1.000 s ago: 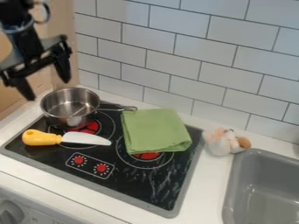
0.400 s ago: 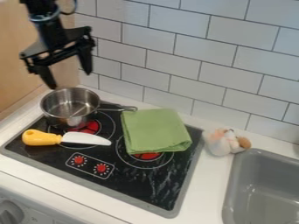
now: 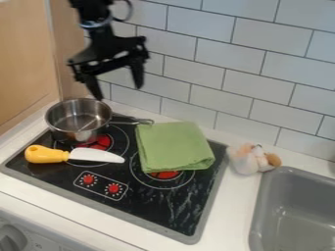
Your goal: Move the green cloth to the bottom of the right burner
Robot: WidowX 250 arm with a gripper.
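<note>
Claw point(image 3: 118, 91) has swung rightward toward right burner point(image 3: 163, 174); now high, up and left of it. 2 fingers spread wide, nothing held. Green cloth point(image 3: 173, 147) unmoved: folded flat over burner's back part, burner's front rim bare. Pot point(image 3: 78, 121) and toy knife point(image 3: 75, 155), left of burner, unmoved too. Meaning: approach seems under way, shift itself not begun. Next likely: continue right, lower onto cloth, pinch, draw to burner's front. Risk: catching pot handle point(image 3: 134, 120) near cloth's corner.
</note>
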